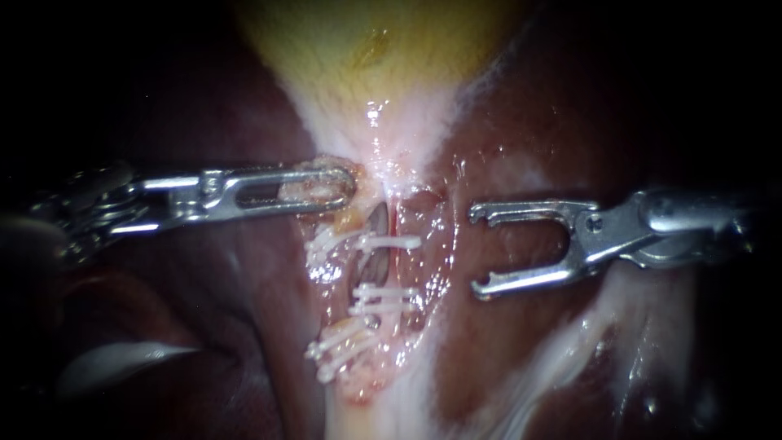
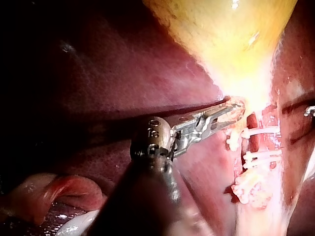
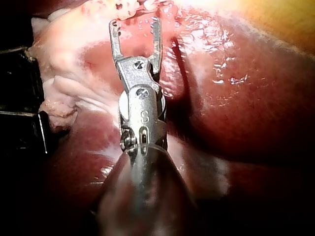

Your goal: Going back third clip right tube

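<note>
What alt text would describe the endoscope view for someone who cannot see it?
The right slender steel instrument hangs with jaws open and empty beside rows of white clips. The left steel instrument grips pale tissue under the yellow gallbladder.

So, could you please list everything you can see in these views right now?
Gallbladder: one, yellow, top centre of the endoscope view.
Liver: one, dark red, on both sides of the gallbladder.
Pale tissue: one band, whitish-pink, running down from the gallbladder.
Clips: several, white, across the band's middle; exact count unclear.
Left instrument: one, silver, jaws shut on the pale tissue just above the clips.
Right instrument: one, silver, jaws open and empty, beside the clips.
</note>
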Available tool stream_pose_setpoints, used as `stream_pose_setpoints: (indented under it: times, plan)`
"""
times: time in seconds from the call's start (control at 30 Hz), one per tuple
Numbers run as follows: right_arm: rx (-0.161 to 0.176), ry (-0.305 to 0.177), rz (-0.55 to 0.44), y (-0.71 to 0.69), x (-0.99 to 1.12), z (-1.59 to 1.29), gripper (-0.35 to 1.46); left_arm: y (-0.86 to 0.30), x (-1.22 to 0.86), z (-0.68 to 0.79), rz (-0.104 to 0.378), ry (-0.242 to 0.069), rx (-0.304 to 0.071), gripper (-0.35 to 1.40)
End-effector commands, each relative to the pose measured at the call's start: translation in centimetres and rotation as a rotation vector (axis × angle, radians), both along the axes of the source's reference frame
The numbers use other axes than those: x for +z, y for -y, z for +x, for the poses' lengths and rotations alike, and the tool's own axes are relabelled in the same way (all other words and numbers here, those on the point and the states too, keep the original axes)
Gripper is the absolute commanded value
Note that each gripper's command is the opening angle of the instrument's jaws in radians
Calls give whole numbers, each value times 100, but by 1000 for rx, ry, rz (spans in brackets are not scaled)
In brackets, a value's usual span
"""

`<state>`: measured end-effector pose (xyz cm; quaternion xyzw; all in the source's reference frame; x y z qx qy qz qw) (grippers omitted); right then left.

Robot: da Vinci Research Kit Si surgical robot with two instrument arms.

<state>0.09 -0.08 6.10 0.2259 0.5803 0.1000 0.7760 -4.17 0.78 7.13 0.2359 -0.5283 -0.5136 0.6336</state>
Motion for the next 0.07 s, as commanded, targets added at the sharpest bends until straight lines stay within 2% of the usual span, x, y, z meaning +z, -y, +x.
stream_pose_setpoints:
  times: [0.03, 0.07]
  plan:
    - [0, 0, 0, 0, 0, 0, 50, 0, -1, 1, 0, 0, 0, -35]
    - [0, 0, 0, 0, 0, 0, 50, 0, -1, 1, 0, 0, 0, -35]
